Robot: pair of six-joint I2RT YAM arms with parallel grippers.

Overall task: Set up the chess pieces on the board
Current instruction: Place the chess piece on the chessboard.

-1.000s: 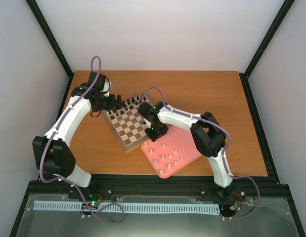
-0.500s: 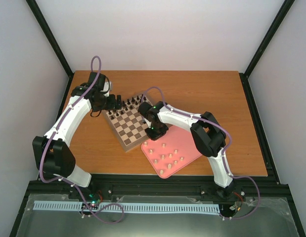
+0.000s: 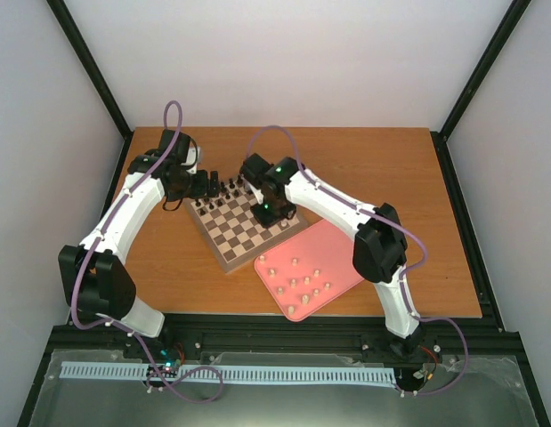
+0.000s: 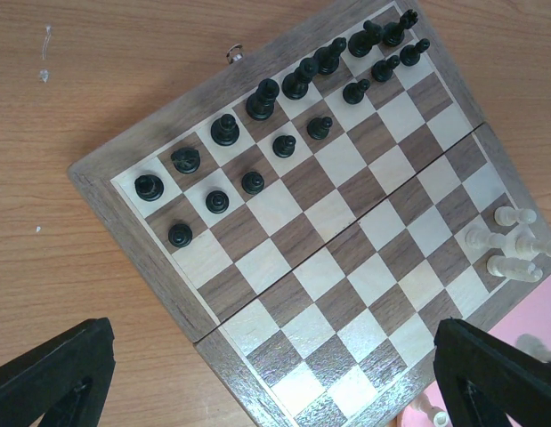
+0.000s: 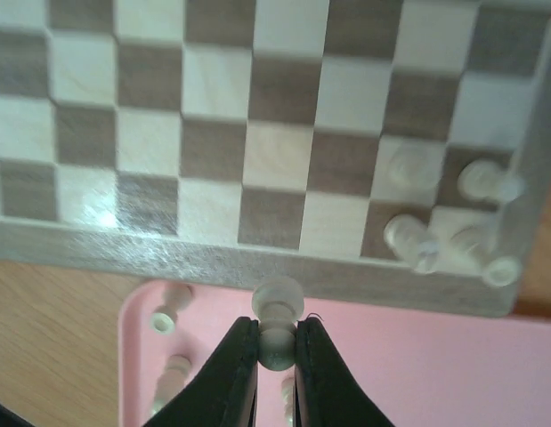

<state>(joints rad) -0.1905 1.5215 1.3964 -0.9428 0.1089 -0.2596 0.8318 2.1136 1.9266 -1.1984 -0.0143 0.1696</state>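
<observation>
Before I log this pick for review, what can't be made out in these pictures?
- Right wrist view: pale piece in the right gripper; it is blurred, its lower part is hidden between the jaws, and its type is unclear.
- Top view: that grip, hidden under the right arm's wrist.
- Top view: loose pieces on the pink tray, too small to identify.
- Left wrist view: those loose pieces, cut off at the bottom-right edge.

Robot lab test cell; white panel walls (image 3: 302,62); black frame struts (image 3: 486,67); wooden bench (image 3: 391,169)

Brown-and-cream checkered board (image 4: 333,258), pale cream chess pieces (image 4: 511,242), pink tray (image 3: 333,249)
</observation>
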